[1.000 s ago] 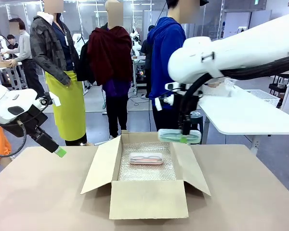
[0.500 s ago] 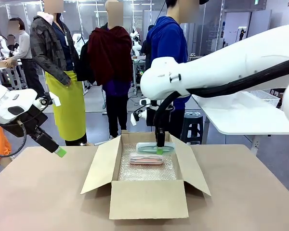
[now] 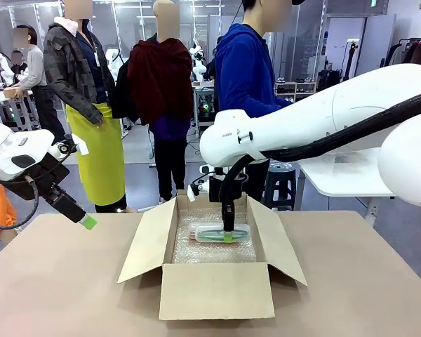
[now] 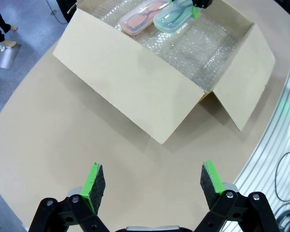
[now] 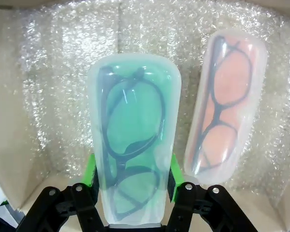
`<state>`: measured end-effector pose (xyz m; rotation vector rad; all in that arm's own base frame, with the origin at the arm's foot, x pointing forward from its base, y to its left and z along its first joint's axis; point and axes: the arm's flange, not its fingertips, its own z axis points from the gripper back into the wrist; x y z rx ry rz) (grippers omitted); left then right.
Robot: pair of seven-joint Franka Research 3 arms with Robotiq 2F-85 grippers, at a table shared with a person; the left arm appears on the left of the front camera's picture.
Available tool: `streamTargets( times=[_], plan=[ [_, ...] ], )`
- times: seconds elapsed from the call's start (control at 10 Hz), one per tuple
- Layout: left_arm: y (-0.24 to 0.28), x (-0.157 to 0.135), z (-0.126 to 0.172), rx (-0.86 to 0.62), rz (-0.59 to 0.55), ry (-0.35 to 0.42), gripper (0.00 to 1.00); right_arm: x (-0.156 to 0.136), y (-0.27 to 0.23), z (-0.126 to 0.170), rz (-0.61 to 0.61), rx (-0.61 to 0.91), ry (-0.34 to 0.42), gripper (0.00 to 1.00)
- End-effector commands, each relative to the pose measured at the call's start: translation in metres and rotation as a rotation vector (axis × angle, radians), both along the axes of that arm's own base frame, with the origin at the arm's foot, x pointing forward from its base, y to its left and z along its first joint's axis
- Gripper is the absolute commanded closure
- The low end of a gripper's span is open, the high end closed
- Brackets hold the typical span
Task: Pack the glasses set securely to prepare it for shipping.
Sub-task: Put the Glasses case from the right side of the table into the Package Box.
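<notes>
My right gripper (image 3: 228, 237) is shut on the mint green glasses case (image 5: 133, 140), holding it low inside the open cardboard box (image 3: 216, 289). That mint case (image 3: 217, 232) hangs just in front of the pale pink case (image 5: 227, 101), which lies on the bubble wrap lining (image 5: 53, 72). Both cases (image 4: 171, 18) (image 4: 140, 19) sit side by side at the box's far end in the left wrist view. Dark glasses show through each translucent case. My left gripper (image 4: 152, 181) stands open above bare table, apart from the box, at the far left (image 3: 88, 222) of the front view.
The box's flaps (image 3: 149, 242) spread out to both sides and toward me. A person in a blue hoodie (image 3: 242, 77) stands behind the table's far edge. A white side table (image 3: 344, 172) stands at the back right. Brown tabletop (image 3: 56, 281) lies open around the box.
My right arm has swung left and down, carrying the mint green case from above the box's right flap into the box beside the pink case. The left arm has stayed still.
</notes>
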<state>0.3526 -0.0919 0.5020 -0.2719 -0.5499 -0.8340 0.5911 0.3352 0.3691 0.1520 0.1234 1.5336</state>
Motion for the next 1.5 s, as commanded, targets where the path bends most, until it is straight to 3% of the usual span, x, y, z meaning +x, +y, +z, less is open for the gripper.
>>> streamTargets(
  times=[0.0,0.2,0.3,0.4,0.5,0.8,1.4],
  plan=[
    [0.002,-0.001,0.0,-0.012,-0.009,0.0,0.0,-0.005,0.003,-0.012,-0.021,0.003,-0.032,0.66],
    [0.002,-0.001,0.0,-0.012,-0.009,0.0,0.0,-0.002,0.008,-0.027,-0.026,0.005,-0.022,0.66],
    [0.002,-0.001,0.0,-0.012,-0.009,0.0,0.0,-0.002,0.01,-0.034,-0.024,-0.004,-0.012,0.3],
    [0.002,-0.001,0.0,-0.012,-0.009,0.0,0.0,-0.001,0.012,-0.036,-0.02,-0.002,-0.006,0.19],
    [0.002,-0.001,0.0,-0.012,-0.009,0.0,0.0,-0.002,0.013,-0.034,-0.015,-0.006,-0.008,0.0],
    [0.002,-0.001,0.0,-0.012,-0.009,0.0,0.0,-0.005,0.011,-0.027,-0.031,-0.011,-0.032,0.0],
    [0.002,-0.001,0.0,-0.012,-0.009,0.0,0.0,0.002,0.012,-0.031,0.005,0.017,0.0,0.0]
  ],
)
